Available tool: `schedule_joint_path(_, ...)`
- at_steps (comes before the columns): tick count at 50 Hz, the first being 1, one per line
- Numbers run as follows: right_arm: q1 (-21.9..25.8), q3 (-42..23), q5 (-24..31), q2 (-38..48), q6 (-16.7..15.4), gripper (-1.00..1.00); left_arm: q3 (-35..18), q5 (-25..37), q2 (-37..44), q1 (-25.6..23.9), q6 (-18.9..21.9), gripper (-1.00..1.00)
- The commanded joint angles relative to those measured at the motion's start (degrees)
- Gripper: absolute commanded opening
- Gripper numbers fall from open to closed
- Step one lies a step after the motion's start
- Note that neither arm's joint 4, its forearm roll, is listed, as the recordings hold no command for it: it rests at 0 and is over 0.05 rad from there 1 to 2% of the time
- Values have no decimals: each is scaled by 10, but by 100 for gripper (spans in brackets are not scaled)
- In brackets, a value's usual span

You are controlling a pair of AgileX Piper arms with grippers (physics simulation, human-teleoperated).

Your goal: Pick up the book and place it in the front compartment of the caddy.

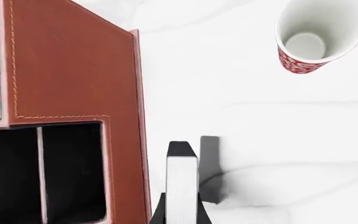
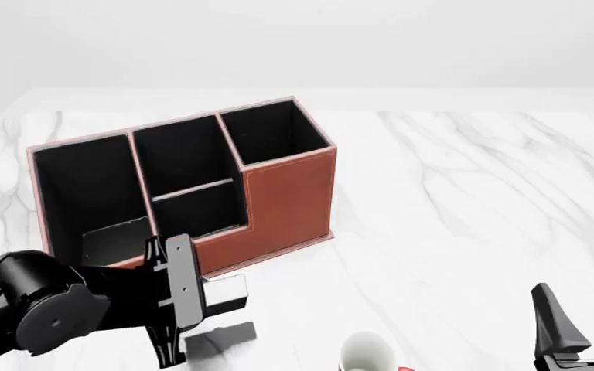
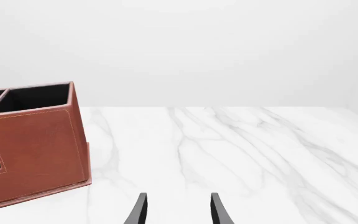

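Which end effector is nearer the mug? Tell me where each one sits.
Right. The right end effector sits empty just right of the mug, at the table's near edge. The left end effector holds the book to the mug's left, close to the caddy.

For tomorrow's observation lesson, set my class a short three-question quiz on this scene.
1. Fill in: the right tool's jaws stand ____.
2. What holds the book? A) the left tool B) the right tool C) nothing, it lies on the table
3. True or false: the mug stands outside the caddy.

Key: 1 open; 2 A; 3 true.
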Motion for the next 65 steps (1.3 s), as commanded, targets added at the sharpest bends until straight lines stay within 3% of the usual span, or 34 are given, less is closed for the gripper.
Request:
schedule_joint_path(1,0,0,0,0,0,100,-46,36,-13,16,45,-100)
schedule_joint_path(23,0,0,0,0,0,100,-158,103,11,73,96,-100)
schedule_joint_path(32,0,0,0,0,0,100,-207,117,32,90,98,-100)
schedule_joint_path(65,0,0,0,0,0,100,-314,109,106,154,161,-100)
